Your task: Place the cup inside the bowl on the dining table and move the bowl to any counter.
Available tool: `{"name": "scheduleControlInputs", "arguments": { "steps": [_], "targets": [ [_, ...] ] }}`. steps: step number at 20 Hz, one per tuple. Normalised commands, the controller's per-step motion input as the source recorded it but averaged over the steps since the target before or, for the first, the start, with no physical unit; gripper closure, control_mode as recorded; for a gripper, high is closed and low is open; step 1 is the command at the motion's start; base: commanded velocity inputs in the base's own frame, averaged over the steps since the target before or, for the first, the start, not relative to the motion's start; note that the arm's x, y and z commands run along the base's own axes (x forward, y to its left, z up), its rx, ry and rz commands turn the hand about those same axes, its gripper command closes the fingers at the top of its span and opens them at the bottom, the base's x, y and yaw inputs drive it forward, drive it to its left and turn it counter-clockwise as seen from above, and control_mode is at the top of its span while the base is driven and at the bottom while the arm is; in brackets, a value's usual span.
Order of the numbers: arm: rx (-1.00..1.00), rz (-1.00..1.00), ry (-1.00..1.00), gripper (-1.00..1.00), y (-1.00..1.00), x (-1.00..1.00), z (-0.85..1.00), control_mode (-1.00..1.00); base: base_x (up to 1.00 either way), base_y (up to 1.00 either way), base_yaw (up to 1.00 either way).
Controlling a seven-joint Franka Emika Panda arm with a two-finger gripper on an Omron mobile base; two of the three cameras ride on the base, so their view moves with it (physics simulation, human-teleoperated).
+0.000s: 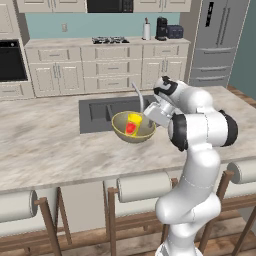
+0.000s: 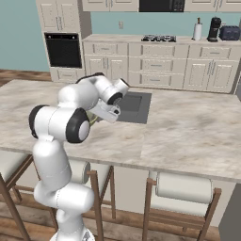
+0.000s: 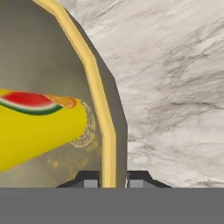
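The gripper (image 3: 112,178) is pinching the bowl (image 1: 120,127) rim at its 3 o'clock edge. The cup (image 1: 132,123) is lying inside the bowl, which is sitting on the counter (image 1: 45,145) beside the sink (image 1: 97,112).

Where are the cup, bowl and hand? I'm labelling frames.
cup (image 1: 132,123): left base view, yellow side.
bowl (image 1: 120,131): left base view, outer wall.
hand (image 3: 113,180): hand view, between fingertips, astride the bowl's rim.
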Motion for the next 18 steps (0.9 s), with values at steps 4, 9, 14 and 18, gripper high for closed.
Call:
{"name": "scheduleControlInputs", "arguments": {
  "steps": [4,9,14,18],
  "targets": [
    [0.00,-0.02,0.14,1.00,-0.16,-0.24,0.19,-1.00,0.00,0.00,0.00],
    [0.00,-0.01,0.10,1.00,-0.10,-0.31,0.15,-1.00,0.00,0.00,0.00],
    [0.00,0.00,0.01,1.00,-0.18,-0.44,0.17,-1.00,0.00,0.00,0.00],
    [0.00,0.00,0.00,1.00,-0.06,-0.41,0.12,-1.00,0.00,0.00,0.00]
  ]
}}
